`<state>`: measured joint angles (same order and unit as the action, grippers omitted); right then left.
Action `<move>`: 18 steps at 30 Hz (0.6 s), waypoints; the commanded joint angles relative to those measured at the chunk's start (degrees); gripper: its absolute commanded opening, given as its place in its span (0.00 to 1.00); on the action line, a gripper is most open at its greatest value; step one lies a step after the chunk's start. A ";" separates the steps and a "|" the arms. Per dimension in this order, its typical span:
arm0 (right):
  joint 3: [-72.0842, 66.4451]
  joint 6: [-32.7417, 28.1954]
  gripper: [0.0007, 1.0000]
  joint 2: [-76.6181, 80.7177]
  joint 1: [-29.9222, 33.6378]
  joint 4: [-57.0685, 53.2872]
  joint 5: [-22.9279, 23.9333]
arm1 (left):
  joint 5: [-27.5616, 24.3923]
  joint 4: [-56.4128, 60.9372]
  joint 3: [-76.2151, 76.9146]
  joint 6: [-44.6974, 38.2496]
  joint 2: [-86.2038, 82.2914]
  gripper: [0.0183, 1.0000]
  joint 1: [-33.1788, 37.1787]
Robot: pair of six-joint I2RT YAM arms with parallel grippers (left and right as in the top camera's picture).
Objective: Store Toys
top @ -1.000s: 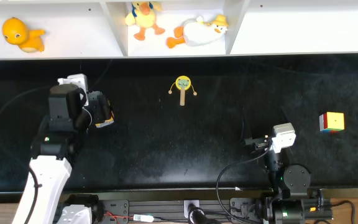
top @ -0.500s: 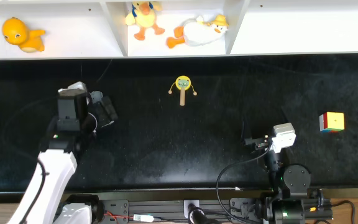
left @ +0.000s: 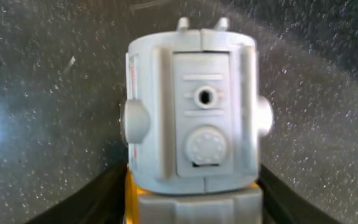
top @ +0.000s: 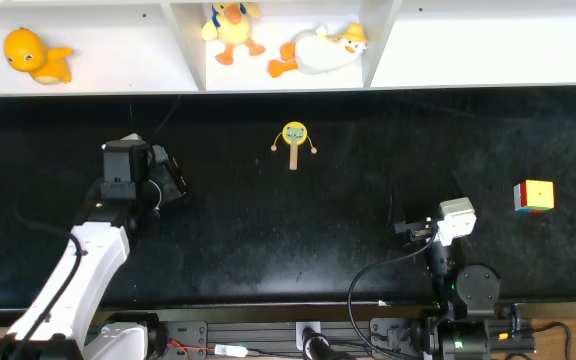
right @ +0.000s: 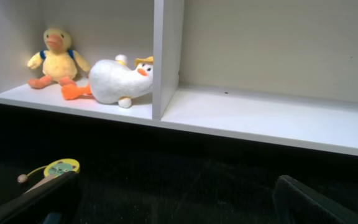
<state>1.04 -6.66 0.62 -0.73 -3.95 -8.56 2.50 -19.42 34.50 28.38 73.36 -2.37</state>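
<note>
Okay, top view: left end effector [top: 173, 178] is over the left part of the tabletop [top: 268, 250]. Rattle drum [top: 294, 140] lies mid-tabletop, colour cube [top: 533, 196] far right, white plush duck [top: 318, 50] in the middle bay of the shelf [top: 468, 50].
Left wrist: closing around a grey toy robot [left: 191, 112].
Right wrist: right end effector [right: 176, 193] spread wide, holding nothing, facing the shelf.
</note>
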 commanded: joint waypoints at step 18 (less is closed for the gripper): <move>-0.79 -0.17 1.00 -0.42 0.39 0.33 0.13 | 2.16 -6.32 5.95 -16.90 -7.78 0.33 0.37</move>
<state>1.04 -6.68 0.64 -0.73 -3.95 -8.56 3.44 -24.69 36.32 19.18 66.32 -2.22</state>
